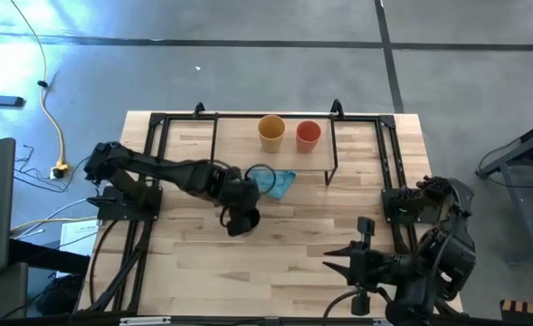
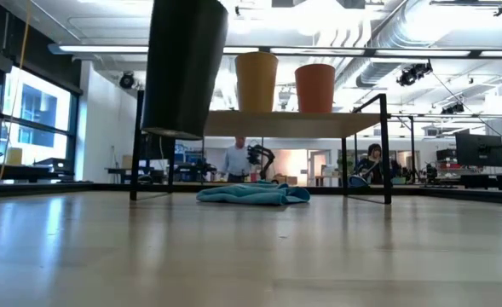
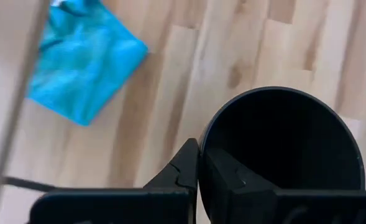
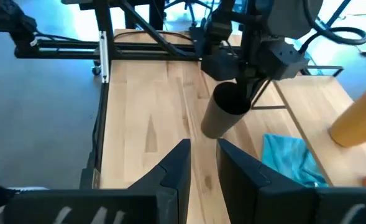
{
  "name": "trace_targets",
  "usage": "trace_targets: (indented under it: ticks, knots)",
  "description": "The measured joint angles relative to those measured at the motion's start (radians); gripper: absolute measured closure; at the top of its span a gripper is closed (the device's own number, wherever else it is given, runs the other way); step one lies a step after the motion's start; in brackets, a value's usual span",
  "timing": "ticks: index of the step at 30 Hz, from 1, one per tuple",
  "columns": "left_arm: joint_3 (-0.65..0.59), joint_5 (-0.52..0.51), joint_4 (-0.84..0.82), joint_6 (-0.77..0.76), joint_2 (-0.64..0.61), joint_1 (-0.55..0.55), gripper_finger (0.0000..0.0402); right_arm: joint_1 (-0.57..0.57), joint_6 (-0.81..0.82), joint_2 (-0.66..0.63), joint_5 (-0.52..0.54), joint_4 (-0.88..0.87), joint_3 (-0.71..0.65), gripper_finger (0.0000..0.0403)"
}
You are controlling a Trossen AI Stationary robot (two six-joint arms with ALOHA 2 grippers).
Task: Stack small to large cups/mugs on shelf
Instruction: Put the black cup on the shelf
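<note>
Above the table, left fingers (image 3: 198, 177) clamp black cup's (image 3: 282, 146) rim, cup top cropped low, right fingers (image 4: 202, 163) parted

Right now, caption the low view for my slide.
Left gripper holds the black cup above the table; yellow-orange cup and red-orange cup on shelf.

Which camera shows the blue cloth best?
The left wrist view: the blue cloth looks largest there, though partly cut off. From above the left gripper covers part of it; the low view shows it edge-on beneath the shelf; the right wrist view cuts it off.
</note>
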Motion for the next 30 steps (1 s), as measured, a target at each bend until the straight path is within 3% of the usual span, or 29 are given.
trace_targets:
  ticks: [7,20,30]
  knots:
    - [0.026,-0.022,-0.014,0.066,-0.058,0.092,0.0401,0.042,0.076,0.000,0.104,-0.054,0.000,0.0334]
    - [0.026,-0.025,-0.033,0.141,-0.206,0.280,0.0401,0.058,0.117,0.000,0.138,-0.084,0.000,0.0334]
    - [0.026,0.059,-0.032,0.212,-0.224,0.449,0.0401,0.051,0.145,0.000,0.185,-0.110,0.000,0.0334]
